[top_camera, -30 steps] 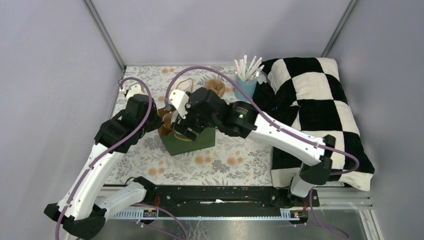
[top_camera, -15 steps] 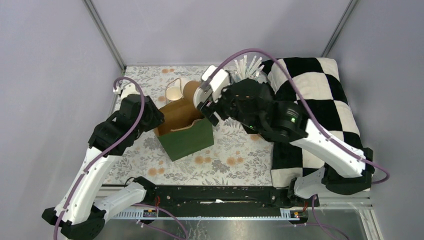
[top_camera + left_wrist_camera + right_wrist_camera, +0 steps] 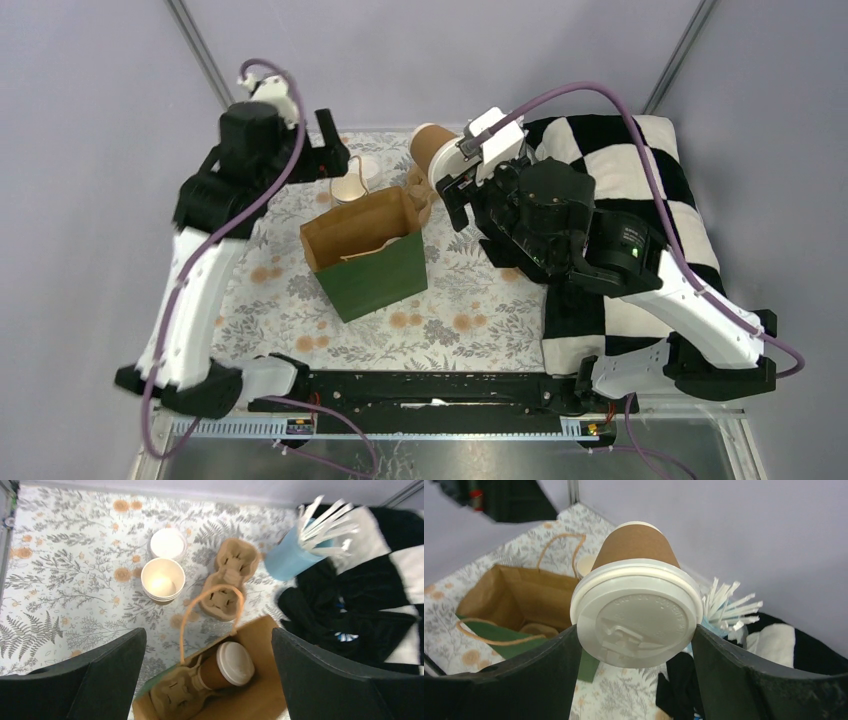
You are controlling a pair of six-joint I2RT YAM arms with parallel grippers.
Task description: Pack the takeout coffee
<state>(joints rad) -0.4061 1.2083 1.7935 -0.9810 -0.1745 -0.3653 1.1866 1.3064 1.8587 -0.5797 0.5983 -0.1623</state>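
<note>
Holding lidded cup in R gripper, jaws spread wide, pinching near lid. Lies tipped: long axis approx level, lid toward wrist, base away. Sits above and right of bag, w/ bag mouth facing up, so prob needs righting, then shifting left and down. Inside bag: carrier w/ 2nd cup seated in one slot, free slot beside. L gripper: fully open, empty, high over bag. Behind bag on table: open cup + loose lid. Nearer arm for job: R.
</note>
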